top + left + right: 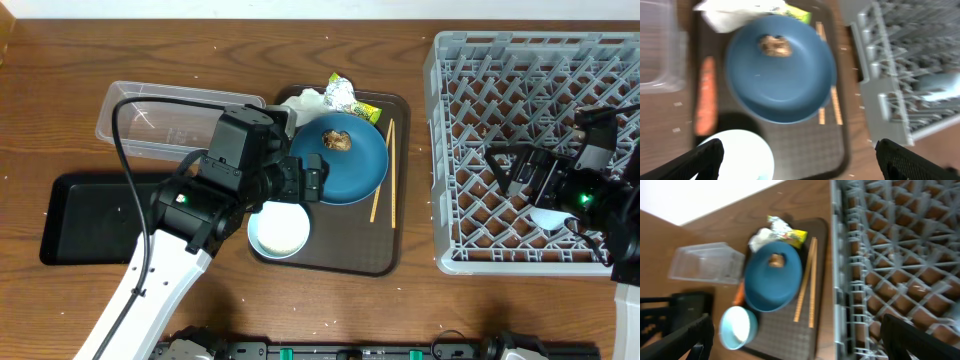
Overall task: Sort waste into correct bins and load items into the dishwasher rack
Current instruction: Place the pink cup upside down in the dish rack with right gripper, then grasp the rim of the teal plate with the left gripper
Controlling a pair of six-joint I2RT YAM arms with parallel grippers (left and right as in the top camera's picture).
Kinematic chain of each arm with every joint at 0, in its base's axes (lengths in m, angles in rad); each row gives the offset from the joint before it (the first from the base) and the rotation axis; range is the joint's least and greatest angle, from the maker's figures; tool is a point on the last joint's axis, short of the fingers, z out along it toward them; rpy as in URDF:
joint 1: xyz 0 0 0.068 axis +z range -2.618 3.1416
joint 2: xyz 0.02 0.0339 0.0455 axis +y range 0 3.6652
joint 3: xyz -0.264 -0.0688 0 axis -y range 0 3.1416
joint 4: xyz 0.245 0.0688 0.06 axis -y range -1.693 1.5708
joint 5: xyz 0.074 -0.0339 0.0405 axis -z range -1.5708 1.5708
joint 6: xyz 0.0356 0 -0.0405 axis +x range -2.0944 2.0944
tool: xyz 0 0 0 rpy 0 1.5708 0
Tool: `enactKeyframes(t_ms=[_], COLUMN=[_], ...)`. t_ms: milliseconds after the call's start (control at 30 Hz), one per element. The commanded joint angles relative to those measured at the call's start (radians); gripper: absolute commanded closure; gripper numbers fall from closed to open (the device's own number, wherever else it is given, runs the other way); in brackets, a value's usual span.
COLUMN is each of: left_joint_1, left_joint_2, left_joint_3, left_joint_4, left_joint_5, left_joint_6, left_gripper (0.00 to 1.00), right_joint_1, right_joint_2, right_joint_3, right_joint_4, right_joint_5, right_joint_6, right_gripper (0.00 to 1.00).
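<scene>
From overhead, the grey rack (540, 60) fills the right side of the worktop (60, 60). The brown serving tray (345, 255) sits in the middle. On it, the blue plate (355, 170) carries the brown food lump (337, 140). The white tissue (305, 100) and green-and-silver wrapper (345, 95) lie at the plate's far edge. The chopsticks (383, 175) lie along its right side, and the white bowl (280, 230) sits at its near left. The clear tub (140, 110) and the black tray (85, 220) stand to the left of the serving tray. The left claw (305, 183) is at the plate's left rim. The right claw (515, 170) is over the rack, just beside a pale item (550, 215) too unclear to name.

In the left wrist view, the claw's fingers sit far apart at the bottom corners, wide and holding nothing. The plate lies ahead between them, with the lump on its far part. The carrot (705, 95) lies on the serving tray to the plate's left. The bowl is just below the carrot, near the left finger.

In the right wrist view, this claw is also wide and empty, with one finger low in each corner. The rack's lattice fills the right half of the view. The serving tray and its load lie to the left, and the tub and black tray are beyond them.
</scene>
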Motion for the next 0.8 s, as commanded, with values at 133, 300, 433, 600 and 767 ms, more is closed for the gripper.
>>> enactKeyframes(t_ms=[133, 300, 433, 600, 767], left_joint_1=[0.001, -0.026, -0.052, -0.056, -0.068], left_joint_2=[0.080, 0.196, 0.314, 0.466, 0.597], left_joint_3=[0.005, 0.005, 0.005, 0.005, 0.005], left_joint_4=[-0.003, 0.062, 0.153, 0.297, 0.458], left_joint_5=[-0.156, -0.173, -0.228, -0.232, -0.223], left_joint_6=[0.049, 0.097, 0.107, 0.107, 0.147], left_gripper=[0.02, 0.02, 0.02, 0.02, 0.03], right_joint_1=[0.021, 0.021, 0.021, 0.021, 0.021], right_joint_2=[0.037, 0.049, 0.055, 0.055, 0.056], right_joint_3=[0.005, 0.005, 0.005, 0.005, 0.005], right_joint_4=[-0.012, -0.036, -0.049, -0.075, -0.082], right_joint_5=[0.138, 0.138, 0.138, 0.138, 0.138], right_joint_6=[0.010, 0.010, 0.010, 0.010, 0.010], right_gripper=[0.01, 0.01, 0.01, 0.01, 0.01])
